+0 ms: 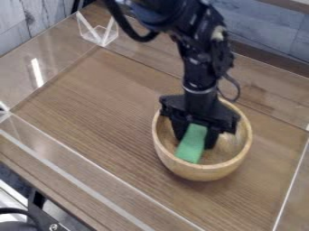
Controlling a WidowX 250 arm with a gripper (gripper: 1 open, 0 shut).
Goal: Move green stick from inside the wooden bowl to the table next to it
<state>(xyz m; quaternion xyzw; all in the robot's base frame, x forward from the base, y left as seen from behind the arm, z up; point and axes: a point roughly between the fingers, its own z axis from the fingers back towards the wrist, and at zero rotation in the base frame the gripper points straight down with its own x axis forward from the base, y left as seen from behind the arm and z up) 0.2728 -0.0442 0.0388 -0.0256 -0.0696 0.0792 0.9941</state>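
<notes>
Green stick: we see it [192, 147] lying in the wooden bowl [182, 170], its upper end between the fingers and its lower end reaching toward the near wall.
Gripper: we have it [193, 129] down in the bowl, a finger on either side of the stick's upper end; whether the jaws pinch it or merely flank it, we cannot tell.
Handling: we expect a light, stiff bar, hardly fragile, perhaps a bit slick on its flat faces (a guess from the plain, smooth look).
Where to hold: we would take it across the narrow width, near the middle if the fingers reach, since an end grip may let it swing.
Bowl wall: we need a firm hold and a straight lift, or the low end may catch the rim and drag the bowl.
Table: we judge the bare wood [90, 113] beside the bowl a good place to lay it flat.
</notes>
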